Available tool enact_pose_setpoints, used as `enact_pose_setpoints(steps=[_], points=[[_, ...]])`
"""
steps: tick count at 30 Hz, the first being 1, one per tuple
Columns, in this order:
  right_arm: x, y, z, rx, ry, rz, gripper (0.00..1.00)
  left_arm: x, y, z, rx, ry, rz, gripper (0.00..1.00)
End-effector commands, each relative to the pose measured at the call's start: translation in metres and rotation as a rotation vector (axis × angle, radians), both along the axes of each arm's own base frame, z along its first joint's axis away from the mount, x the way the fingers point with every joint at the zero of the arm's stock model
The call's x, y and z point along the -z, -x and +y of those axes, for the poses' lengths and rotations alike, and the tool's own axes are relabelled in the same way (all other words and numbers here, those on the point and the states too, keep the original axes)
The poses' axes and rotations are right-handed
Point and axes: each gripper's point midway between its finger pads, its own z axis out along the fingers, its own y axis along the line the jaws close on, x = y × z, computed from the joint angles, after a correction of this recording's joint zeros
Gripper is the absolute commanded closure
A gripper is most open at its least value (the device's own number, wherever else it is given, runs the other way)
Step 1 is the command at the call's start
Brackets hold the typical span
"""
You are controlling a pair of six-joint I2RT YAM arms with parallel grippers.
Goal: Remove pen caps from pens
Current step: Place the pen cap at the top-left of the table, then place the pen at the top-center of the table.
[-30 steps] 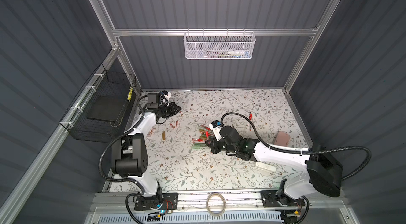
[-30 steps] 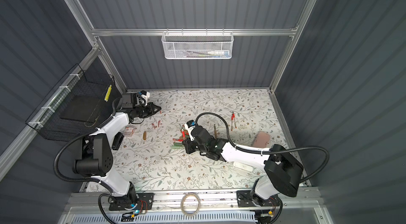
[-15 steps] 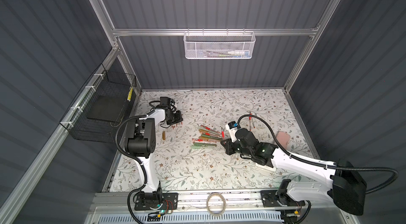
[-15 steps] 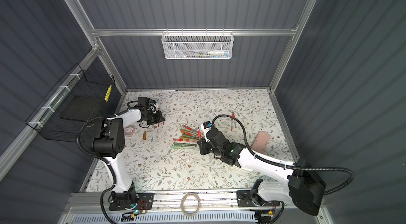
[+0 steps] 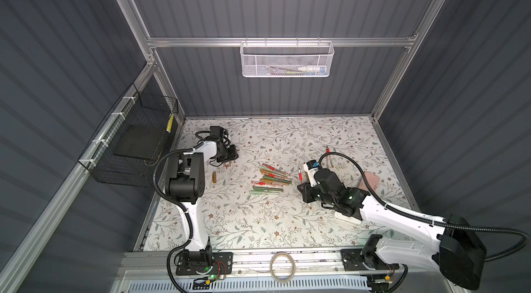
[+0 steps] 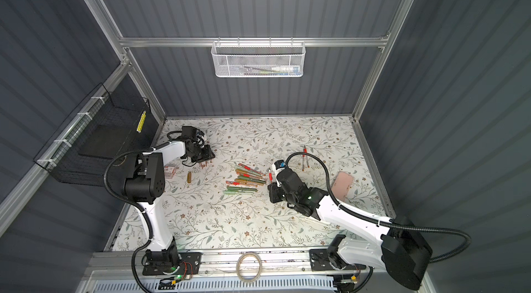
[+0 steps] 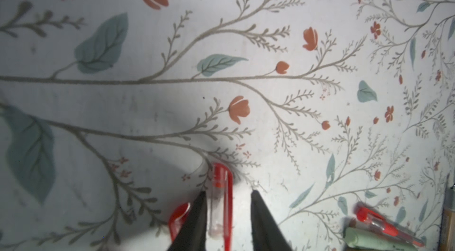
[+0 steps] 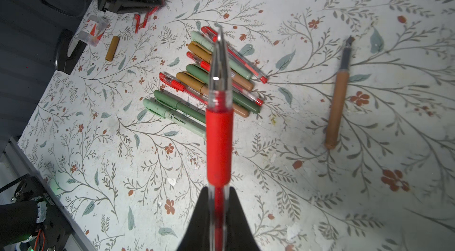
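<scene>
Right tool: closed on a clear-barrelled pen with a red grip sleeve; the barrel is clamped from both sides just behind the sleeve.
Held pen: uncapped; its metal point is carried out ahead of the jaws, raised off the floral-patterned surface.
Left tool: partly open with nothing gripped; it is held low over the back left of the surface.
Loose cap: a clear pen cap with a red clip is seen between the parted jaws, close against one jaw, with a clear gap to the other.
Second cap: a red pen cap is seen just outside that nearer jaw.
Pile of capped pens: olive-green, pale-green, mustard-brown and clear red-accented pens are heaped mid-surface between the two tools; the pile is touched by neither and lies nearer the right one.
Uncapped brown pen: laid alone on the surface, well apart from the pile and off to one side of the held pen.
Mustard-brown cap: loose on the surface, in front of the left tool and to its left.
Thin clear pens with red ends: laid together behind the right tool, apart from it.
Pink rectangular case: set beside the right arm, untouched.
</scene>
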Motion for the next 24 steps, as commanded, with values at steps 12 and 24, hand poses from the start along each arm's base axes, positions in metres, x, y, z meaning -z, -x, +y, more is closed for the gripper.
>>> enact_pose_setpoints(steps=[12, 24], points=[[-0.032, -0.041, -0.072, 0.127, 0.062, 0.016, 1.0, -0.1, 0.022, -0.006, 0.024, 0.022, -0.223, 0.52], [-0.028, -0.117, -0.129, 0.27, 0.154, 0.066, 1.0, -0.193, 0.081, -0.006, 0.158, 0.051, -0.541, 0.26]])
